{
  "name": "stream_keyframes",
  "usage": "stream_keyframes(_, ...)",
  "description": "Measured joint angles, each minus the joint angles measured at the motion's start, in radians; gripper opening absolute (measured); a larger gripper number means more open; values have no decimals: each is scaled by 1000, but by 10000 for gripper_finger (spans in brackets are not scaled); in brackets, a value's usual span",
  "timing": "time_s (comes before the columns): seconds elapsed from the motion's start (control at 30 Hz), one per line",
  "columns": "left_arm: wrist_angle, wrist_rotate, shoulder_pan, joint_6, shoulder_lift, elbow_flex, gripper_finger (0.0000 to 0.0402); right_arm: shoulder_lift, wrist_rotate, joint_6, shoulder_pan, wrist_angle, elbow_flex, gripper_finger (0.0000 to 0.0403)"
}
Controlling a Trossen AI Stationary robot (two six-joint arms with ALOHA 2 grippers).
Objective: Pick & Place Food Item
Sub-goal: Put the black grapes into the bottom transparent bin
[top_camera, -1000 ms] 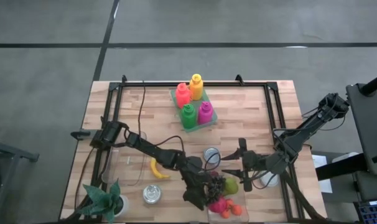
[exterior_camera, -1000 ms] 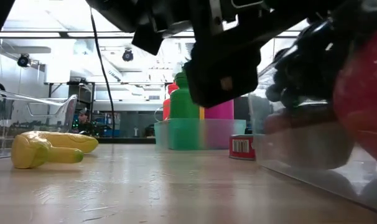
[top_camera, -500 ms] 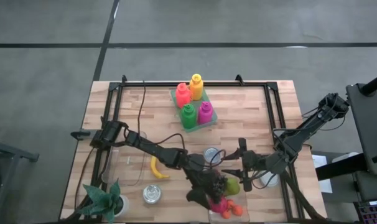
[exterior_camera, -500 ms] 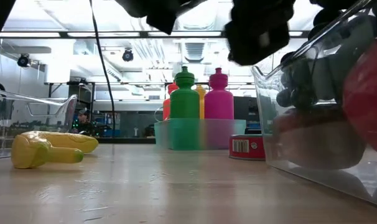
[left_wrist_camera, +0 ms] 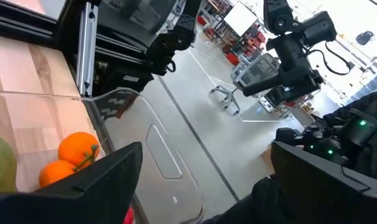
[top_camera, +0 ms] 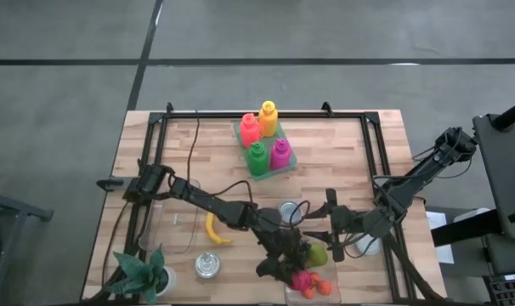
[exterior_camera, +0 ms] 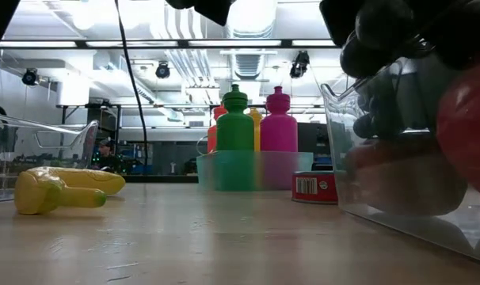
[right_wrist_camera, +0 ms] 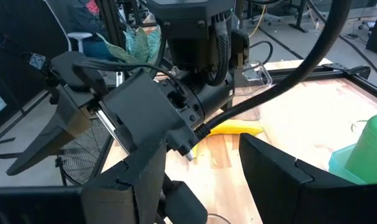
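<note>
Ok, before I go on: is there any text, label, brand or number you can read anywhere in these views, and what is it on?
None is readable.
Red can, low view: a white barcode patch with bars only; any digits are too small to read.
Bottles: plain, no print visible.
Signs and screens in the room behind: too blurred to read.

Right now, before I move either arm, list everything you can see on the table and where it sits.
Bottles: four; red, yellow, green, pink; in a green tray, far middle.
Banana: one, yellow, left of centre.
Cans: two, silver tops; one centre, one beside the banana.
Clear bin: one, near edge, holding oranges, a green fruit and a pink item.
Plant: one, green, near-left corner.
Left gripper: open, over the bin.
Right gripper: beside the bin.
</note>
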Motion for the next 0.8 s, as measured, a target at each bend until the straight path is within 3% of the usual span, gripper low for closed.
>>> stream_keyframes(0.1,-61,3,3,-19,-9,0,357,0,0,0,0,0,0,199)
stream_keyframes(0.37,-485,-4,9,54,-117,-3,357,0,0,0,0,0,0,199)
stream_keyframes(0.53,-651,-56,11,43,-177,-23,357,0,0,0,0,0,0,199)
stream_keyframes(0.67,-600,-29,11,-14,-177,-85,355,0,0,0,0,0,0,199)
stream_keyframes(0.8,-331,24,11,-165,-141,-201,346,0,0,0,0,0,0,199)
